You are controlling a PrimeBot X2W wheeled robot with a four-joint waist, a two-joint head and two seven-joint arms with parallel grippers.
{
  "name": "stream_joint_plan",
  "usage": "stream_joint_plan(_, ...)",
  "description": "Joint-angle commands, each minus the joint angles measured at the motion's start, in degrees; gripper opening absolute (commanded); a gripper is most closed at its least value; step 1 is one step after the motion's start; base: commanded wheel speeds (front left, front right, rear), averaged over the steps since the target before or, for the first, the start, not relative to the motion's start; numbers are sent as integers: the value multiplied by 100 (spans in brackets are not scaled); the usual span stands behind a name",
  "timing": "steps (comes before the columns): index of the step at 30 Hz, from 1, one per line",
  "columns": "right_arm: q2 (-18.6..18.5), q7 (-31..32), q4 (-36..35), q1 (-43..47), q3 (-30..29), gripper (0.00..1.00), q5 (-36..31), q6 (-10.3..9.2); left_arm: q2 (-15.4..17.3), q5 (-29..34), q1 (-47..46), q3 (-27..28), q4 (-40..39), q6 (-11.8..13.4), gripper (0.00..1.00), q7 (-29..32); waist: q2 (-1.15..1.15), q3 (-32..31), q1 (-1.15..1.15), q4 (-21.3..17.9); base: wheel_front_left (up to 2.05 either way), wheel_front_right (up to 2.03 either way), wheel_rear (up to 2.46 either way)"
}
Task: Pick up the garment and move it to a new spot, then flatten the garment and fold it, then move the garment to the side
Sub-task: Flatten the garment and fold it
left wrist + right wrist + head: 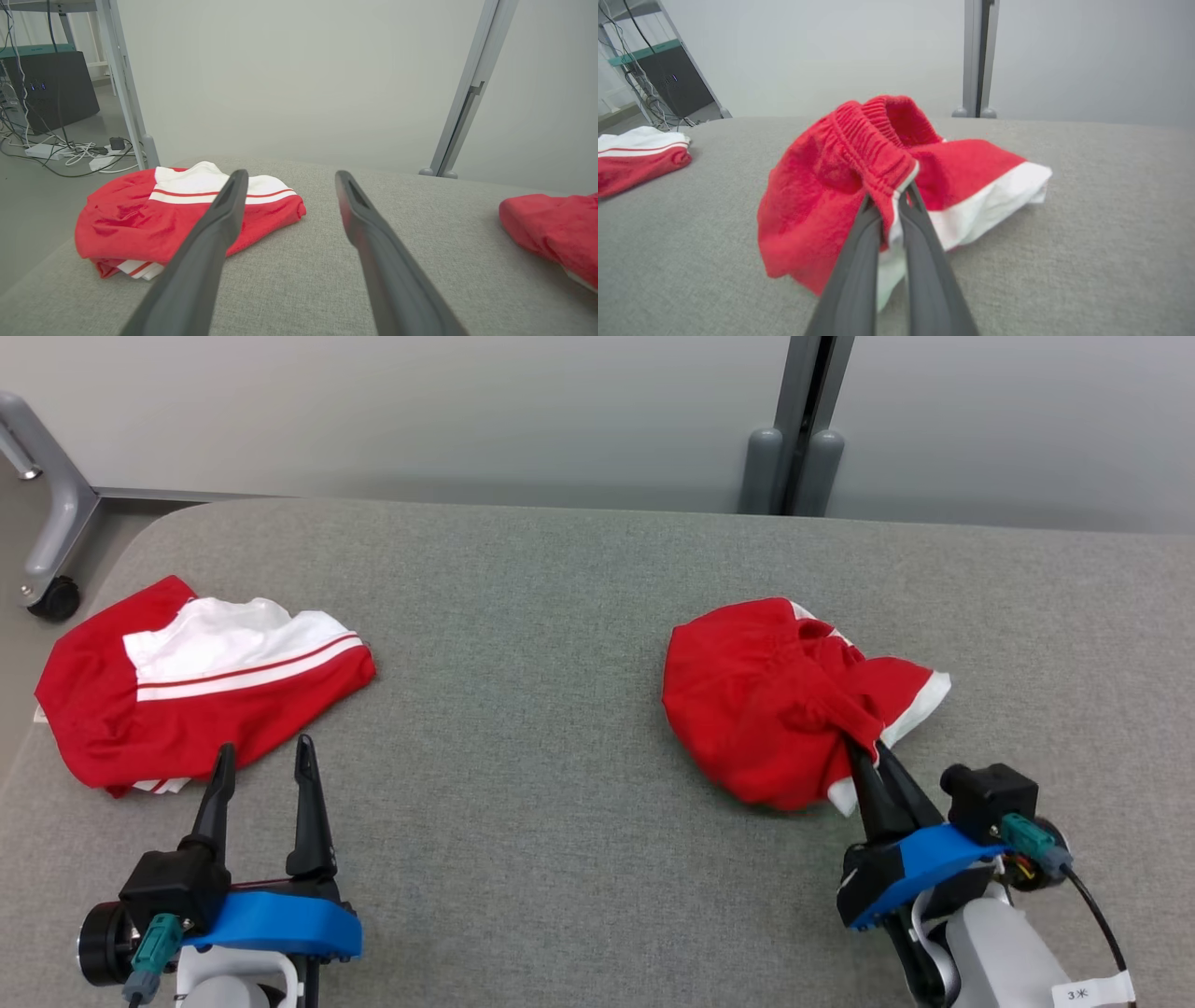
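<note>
Right gripper (873, 758) pinches the waistband of the crumpled red garment (756, 709) on the right of the grey table (560, 616); left gripper (264, 756) gapes empty beside a second garment (112, 709). Grasp made; lift, move, flatten, fold, set-aside all remain

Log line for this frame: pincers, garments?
right pincer: shut on crumpled garment, at waistband | left pincer: open, empty | folded garment: on table, left side | step: grasp made

White cable tag (1092, 992) reads "3", next character unclear.
</note>
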Motion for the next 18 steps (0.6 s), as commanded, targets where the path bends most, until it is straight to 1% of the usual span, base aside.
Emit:
stream_joint_plan(1,-25,-4,-180,-48,38,0,-28,3,-23,28,-94,17,3,-30,100,-15,0,-14,0,-3,0,0,0)
stream_joint_plan(5,-23,-4,-803,-114,354,0,-188,3,-56,46,-84,-4,12,-38,100,-15,0,-51,0,23,0,0,0)
stream_joint_plan(9,-24,-4,-1037,-279,955,0,-286,3,-89,9,-92,-34,33,-65,100,-15,0,-72,0,115,0,0,0)
stream_joint_plan(14,-27,-4,-798,-431,1973,0,-193,3,-135,-30,-93,-103,70,-88,100,-15,0,-73,0,301,0,0,0)
stream_joint_plan(18,-28,-4,-323,-478,2932,0,-77,3,-163,-61,-74,-151,100,-89,100,-15,0,-60,0,441,0,0,0)
